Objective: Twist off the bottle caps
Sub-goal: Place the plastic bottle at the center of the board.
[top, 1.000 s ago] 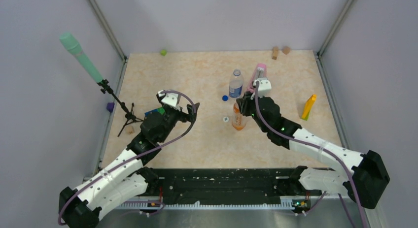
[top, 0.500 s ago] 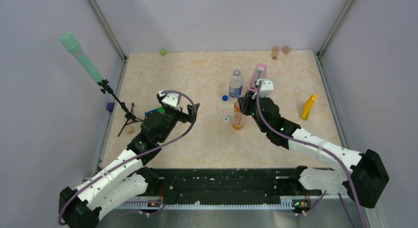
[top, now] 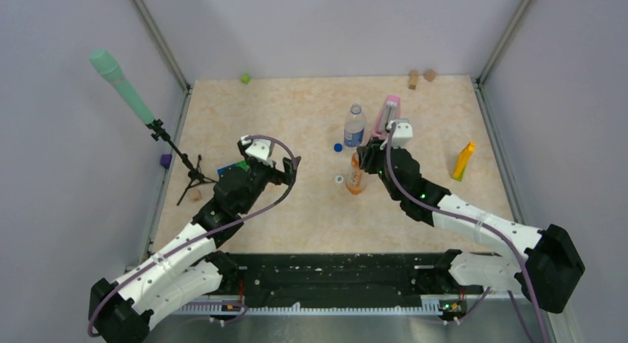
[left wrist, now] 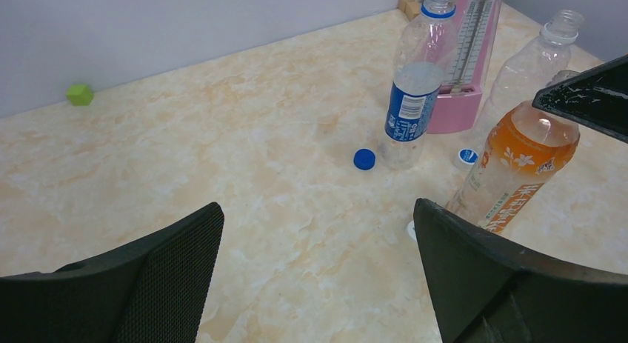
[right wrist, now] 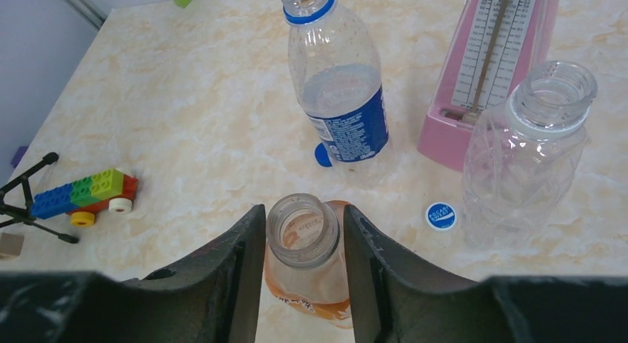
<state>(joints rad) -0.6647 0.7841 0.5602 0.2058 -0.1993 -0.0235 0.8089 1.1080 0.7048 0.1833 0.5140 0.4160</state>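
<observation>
Marbled tabletop [top: 296, 217], right claw [right wrist: 304, 217] clamping orange bottle [left wrist: 518, 169] neck

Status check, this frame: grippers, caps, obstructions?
Left gripper open, empty. Right gripper shut on orange bottle neck. Blue-label bottle, clear bottle also uncapped; blue cap, white cap, second white cap loose nearby. Nothing in the way.

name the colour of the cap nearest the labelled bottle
Dark blue cap, clearest in left wrist view.

pale lilac walls [top: 318, 24], beige marbled tabletop [top: 296, 113]
</observation>
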